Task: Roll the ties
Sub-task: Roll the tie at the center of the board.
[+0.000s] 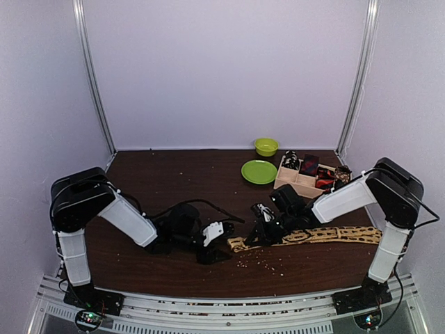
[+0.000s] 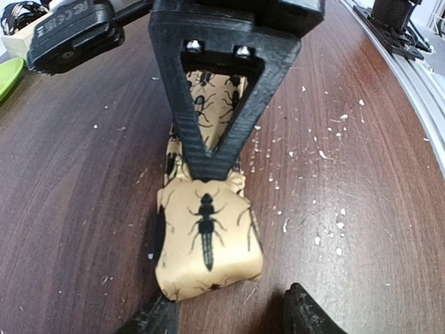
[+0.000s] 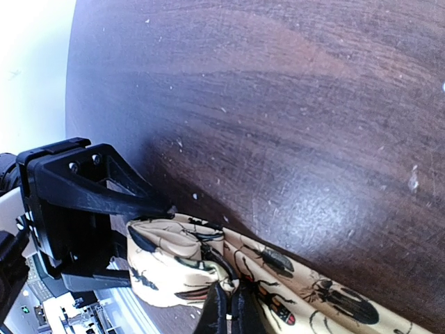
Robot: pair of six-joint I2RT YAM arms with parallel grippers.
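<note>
My left claw (image 2: 231, 306) sits low, spread either side of the tie (image 2: 206, 240), whose end is a puffy fold. My right claw (image 3: 229, 303), pressed together, pins the tan, beetle-printed cloth just behind.

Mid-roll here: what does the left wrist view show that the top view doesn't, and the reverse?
Left wrist only: the tie's beetle print, and its folded end bulging between the open left claw's tips, with the right claw bearing on the fabric just behind the fold. Top only: the bowl, and the tie's whole length running right. Both: tie, claws, crumbs, plus the plate and tray, which the wrist view catches only at its edge.
</note>
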